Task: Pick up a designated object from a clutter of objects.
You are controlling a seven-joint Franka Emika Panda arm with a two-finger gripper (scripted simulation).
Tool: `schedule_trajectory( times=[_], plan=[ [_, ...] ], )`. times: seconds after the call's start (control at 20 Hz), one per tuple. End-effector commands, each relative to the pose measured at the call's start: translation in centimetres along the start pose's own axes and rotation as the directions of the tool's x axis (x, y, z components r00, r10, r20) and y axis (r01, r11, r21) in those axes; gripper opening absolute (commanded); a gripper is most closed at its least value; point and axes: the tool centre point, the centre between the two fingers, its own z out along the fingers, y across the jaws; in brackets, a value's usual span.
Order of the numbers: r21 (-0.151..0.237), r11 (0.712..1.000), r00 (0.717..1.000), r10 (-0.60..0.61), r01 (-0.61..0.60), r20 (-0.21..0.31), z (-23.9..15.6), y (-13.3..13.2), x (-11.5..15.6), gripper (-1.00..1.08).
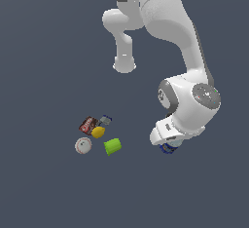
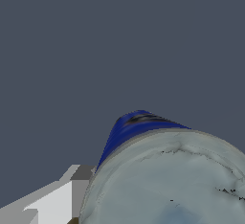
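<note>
The blue can (image 2: 143, 127) with its silvery-white lid (image 2: 172, 184) fills the near part of the wrist view. One pale finger (image 2: 72, 194) of my gripper (image 2: 122, 177) presses against the can's side; the other finger is hidden behind the lid. In the exterior view my gripper (image 1: 168, 145) hangs low at the exterior view's right, and only a sliver of the blue can (image 1: 168, 149) shows under the hand. The rest of the clutter lies apart to the exterior view's left. No red can shows.
A lime-green cup (image 1: 113, 146), a yellow lemon (image 1: 98, 132), a white baseball (image 1: 83, 145), a red-brown box (image 1: 88, 124) and a small blue-grey item (image 1: 105, 120) lie grouped together. The arm's base (image 1: 124, 65) stands behind them.
</note>
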Motion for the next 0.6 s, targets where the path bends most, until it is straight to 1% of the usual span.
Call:
schedule_trajectory(
  times=[0.0,0.25,0.55],
  plan=[
    [0.0,1.0,1.0,0.001,-0.001,-0.006,-1.4,1.1,-0.5,-1.0],
    [-0.001,1.0,1.0,0.001,-0.001,-0.006,-4.5,4.0,-2.4,-1.0],
    [0.0,1.0,1.0,0.001,-0.001,-0.006,-9.3,8.5,-5.3,-1.0]
  ],
)
